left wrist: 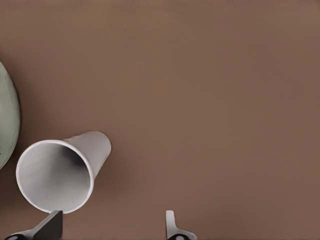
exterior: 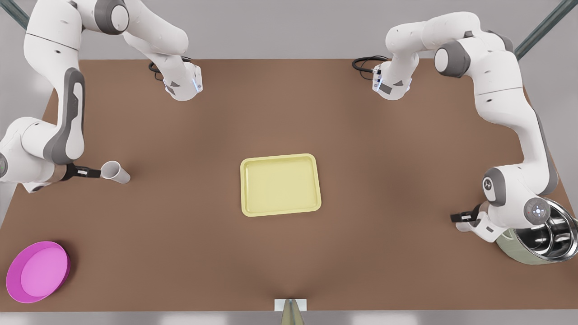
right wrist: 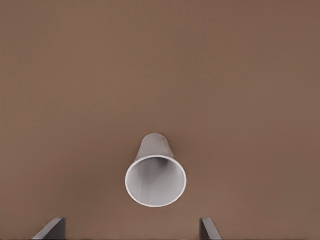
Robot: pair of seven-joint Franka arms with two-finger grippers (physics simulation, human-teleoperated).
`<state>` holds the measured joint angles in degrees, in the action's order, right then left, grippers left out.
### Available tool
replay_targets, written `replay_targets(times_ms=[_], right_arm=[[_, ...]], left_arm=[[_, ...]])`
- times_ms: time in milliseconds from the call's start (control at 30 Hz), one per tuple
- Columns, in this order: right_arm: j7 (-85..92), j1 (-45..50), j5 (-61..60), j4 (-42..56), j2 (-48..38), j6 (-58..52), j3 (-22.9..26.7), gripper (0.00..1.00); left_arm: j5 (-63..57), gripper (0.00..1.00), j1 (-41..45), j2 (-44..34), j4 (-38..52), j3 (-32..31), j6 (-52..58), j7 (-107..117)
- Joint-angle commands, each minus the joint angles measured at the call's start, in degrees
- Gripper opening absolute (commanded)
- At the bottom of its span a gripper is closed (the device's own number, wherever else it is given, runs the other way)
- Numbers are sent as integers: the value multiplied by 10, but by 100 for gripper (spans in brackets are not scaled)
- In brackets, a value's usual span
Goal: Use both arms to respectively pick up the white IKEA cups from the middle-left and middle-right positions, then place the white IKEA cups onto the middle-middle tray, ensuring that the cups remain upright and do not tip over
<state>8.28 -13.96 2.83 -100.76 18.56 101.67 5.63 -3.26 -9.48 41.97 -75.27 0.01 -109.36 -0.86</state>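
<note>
The right claw (exterior: 92, 172) is held wide at the cup (exterior: 115, 172), at 9 o'clock of the tray (exterior: 280, 156) in the front view. The cup is lined up between the fingers, so a low, gentle squeeze is advised. The left claw (left wrist: 112, 227), also wide, is at 4 o'clock by the pot (exterior: 533, 248). The other cup (left wrist: 62, 172) sits just beside one finger (left wrist: 50, 225) and should be centred first.

Found the tray (exterior: 280, 184) at the table's (exterior: 289, 113) middle. Saw one white cup (exterior: 115, 172) well off toward the front view's left, just ahead of the right gripper (exterior: 94, 172). Found the other white cup (left wrist: 62, 172) beside the steel pot (left wrist: 6, 120), near the left gripper (left wrist: 112, 221). Spotted the bowl (exterior: 38, 271) in the near-left corner.
</note>
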Motion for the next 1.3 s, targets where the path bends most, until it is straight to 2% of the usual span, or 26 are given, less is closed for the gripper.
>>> replay_targets(times_ms=[0,267,500,533,600,633,800,833,900,1033,1100,1133,1200,1267], right_arm=[[150,-12,1,-33,-7,107,1,100],[160,-38,-4,-188,-59,277,0,100],[171,-56,-7,-213,-16,308,2,100],[171,-59,-7,-213,-10,308,2,100],[171,-65,-7,-213,-1,310,2,100],[171,-66,-8,-217,3,313,2,100],[171,-70,-8,-217,17,319,1,100],[171,-70,-8,-217,19,321,1,86],[171,-70,-8,-217,25,323,0,51],[164,-56,-9,-217,28,325,-5,24],[162,-42,-9,-217,28,325,-6,21],[162,-40,-8,-216,28,325,-7,21],[162,-28,-22,-208,28,325,-20,21],[162,-2,-46,-185,30,324,-46,21]], left_arm=[[-1,100,-2,6,0,0,-104,-46],[3,100,-15,24,-15,9,-120,-42],[3,100,-15,40,-27,16,-120,-29],[3,86,-14,42,-27,16,-120,-27],[4,48,-15,41,-26,16,-120,-27],[5,38,-15,42,-26,16,-120,-27],[11,23,-14,45,-26,17,-121,-25],[21,21,-15,45,-26,17,-121,-25],[20,21,-6,43,-26,17,-121,-5],[17,21,50,-16,-44,25,-95,58],[16,21,132,-50,-44,29,-39,166],[17,21,146,-58,-40,23,-19,186],[12,21,156,-58,-32,-40,-3,255],[-35,21,242,-56,-29,-57,-10,357]])
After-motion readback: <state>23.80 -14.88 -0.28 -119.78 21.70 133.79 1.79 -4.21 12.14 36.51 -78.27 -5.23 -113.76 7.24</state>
